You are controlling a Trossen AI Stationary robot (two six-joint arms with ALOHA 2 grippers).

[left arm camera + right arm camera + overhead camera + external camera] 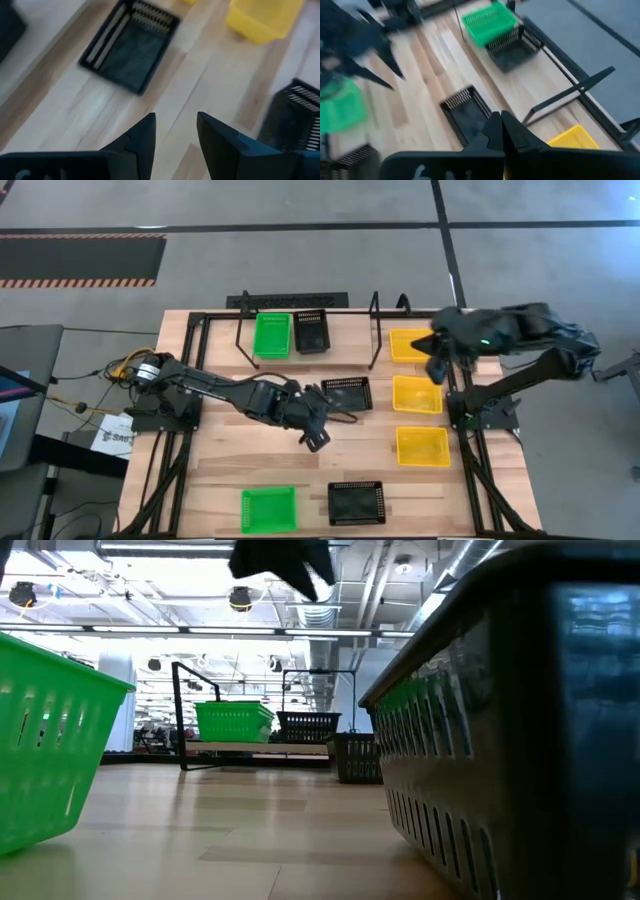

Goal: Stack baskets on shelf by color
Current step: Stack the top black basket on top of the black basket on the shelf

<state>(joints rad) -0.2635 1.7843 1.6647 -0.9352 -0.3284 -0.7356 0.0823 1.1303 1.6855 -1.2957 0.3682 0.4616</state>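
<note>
Black left hand, fingers apart, empty; only the right wrist view shows right hand closed.

Green basket, black basket (touching) on shelf.

Light wood worktop, black frame rails along sides. Yellow cable bundle at worktop's left edge; white paper label just off same edge. Grey floor beyond, hazard-striped mat past worktop's far-left corner.
</note>
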